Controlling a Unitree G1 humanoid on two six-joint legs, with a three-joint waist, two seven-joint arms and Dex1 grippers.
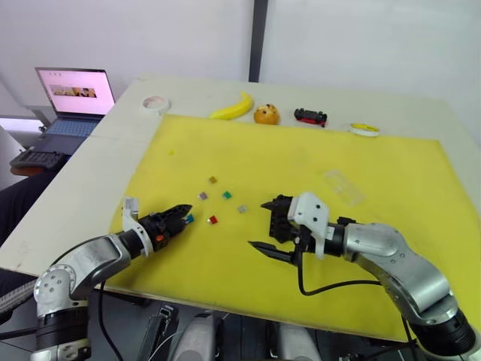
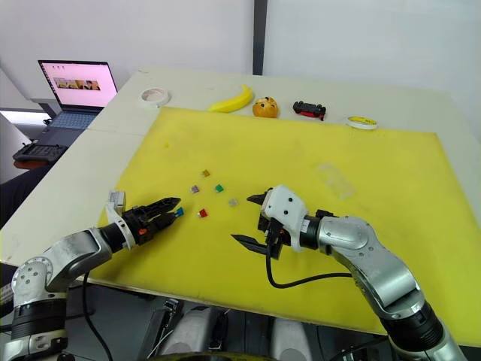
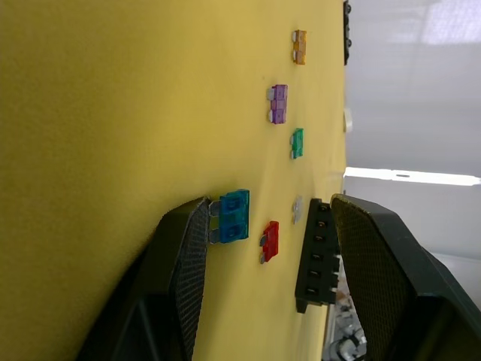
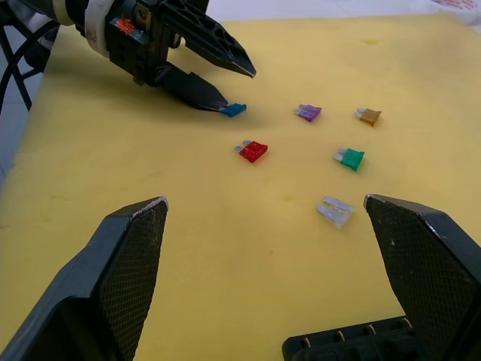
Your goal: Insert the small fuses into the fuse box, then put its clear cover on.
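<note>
The left gripper (image 1: pixel 179 213) is low over the yellow mat (image 1: pixel 248 278). Its two fingers are open, and one finger touches the blue fuse (image 3: pixel 234 215). It holds nothing yet. I think it is there to pinch that fuse and pick it up.

The right gripper (image 1: pixel 268 226) is open wide too and has hold of nothing. The fuse box (image 4: pixel 353 344) lies just below it, between its fingers, so maybe it will keep the box from sliding.

A little further out lie the other fuses, all loose on the mat: the red fuse (image 4: pixel 253 151), the grey fuse (image 4: pixel 335 211), the green fuse (image 4: pixel 349 159), the purple fuse (image 4: pixel 308 113) and the brown fuse (image 4: pixel 367 116). None is in the box yet.

Further still, off to the right, lies the clear cover (image 1: pixel 343 185), waiting for last.

At the far edge of the table sits a banana (image 1: pixel 234 108).
</note>
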